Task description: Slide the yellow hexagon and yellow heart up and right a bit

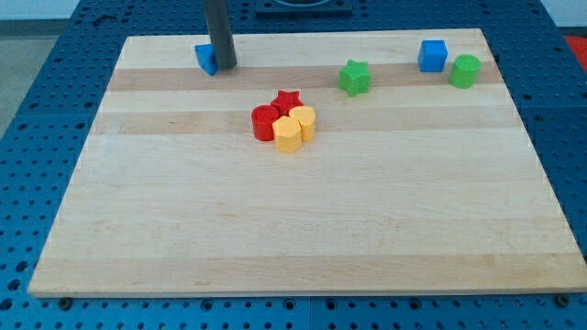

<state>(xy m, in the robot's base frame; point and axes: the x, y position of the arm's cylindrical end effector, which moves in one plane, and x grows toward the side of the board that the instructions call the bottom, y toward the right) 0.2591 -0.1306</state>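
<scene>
The yellow hexagon (pixel 288 135) and the yellow heart (pixel 304 121) sit touching each other near the middle of the board, a little toward the view's top. A red cylinder (pixel 264 122) touches the hexagon's left side and a red star (pixel 287 100) sits just above the pair. My tip (pixel 224 66) is at the view's top left, far up and left of the yellow blocks, right beside a blue block (pixel 205 59) that it partly hides.
A green star (pixel 354 77) lies up and right of the cluster. A blue cube (pixel 433 55) and a green cylinder (pixel 464 71) stand near the top right corner. The wooden board (pixel 303 229) rests on a blue perforated table.
</scene>
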